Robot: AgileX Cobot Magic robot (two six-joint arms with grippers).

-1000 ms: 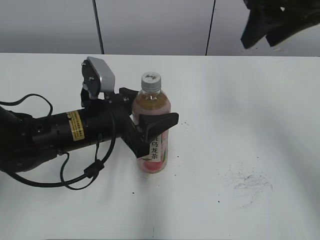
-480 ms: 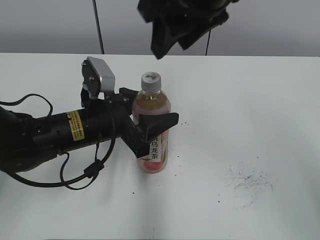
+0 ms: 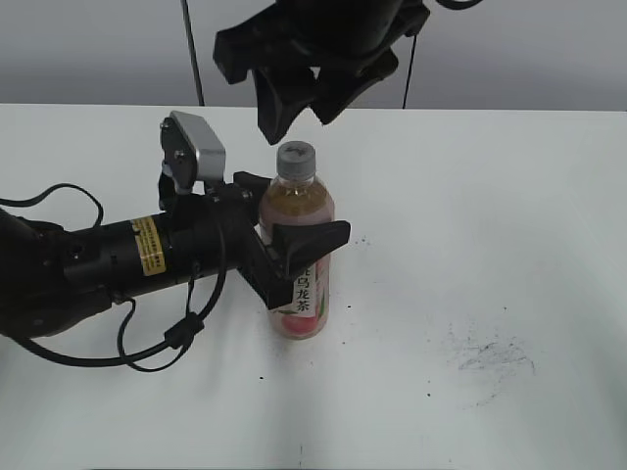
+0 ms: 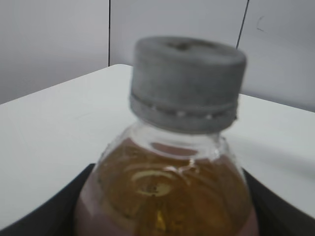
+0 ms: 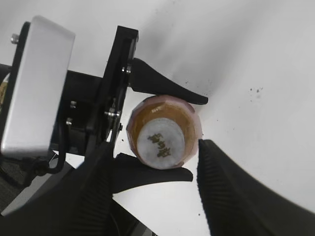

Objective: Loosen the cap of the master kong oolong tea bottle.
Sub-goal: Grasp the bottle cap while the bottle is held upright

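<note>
The master kong oolong tea bottle (image 3: 295, 200) stands upright on the white table, amber tea above a pink label. My left gripper (image 3: 297, 221) reaches in from the left and is shut on the bottle's upper body, one black finger (image 5: 162, 89) behind it and one in front. In the left wrist view the bottle's shoulder (image 4: 167, 189) and its cap (image 4: 187, 81) fill the picture. The grey-white cap (image 3: 296, 159) sits on the neck. My right gripper (image 3: 306, 106) hangs open just above it. From the right wrist view the cap (image 5: 161, 139) lies a little beyond the gap between the right gripper's (image 5: 162, 196) ribbed fingers.
The left arm's black body with its cables (image 3: 98, 264) lies across the table's left side. A dark smudge (image 3: 490, 357) and small specks mark the table (image 3: 490, 196) at the right. A grey wall stands behind.
My right gripper has swung in from the upper right to hang over the cap. The left gripper and the bottle have not moved.
</note>
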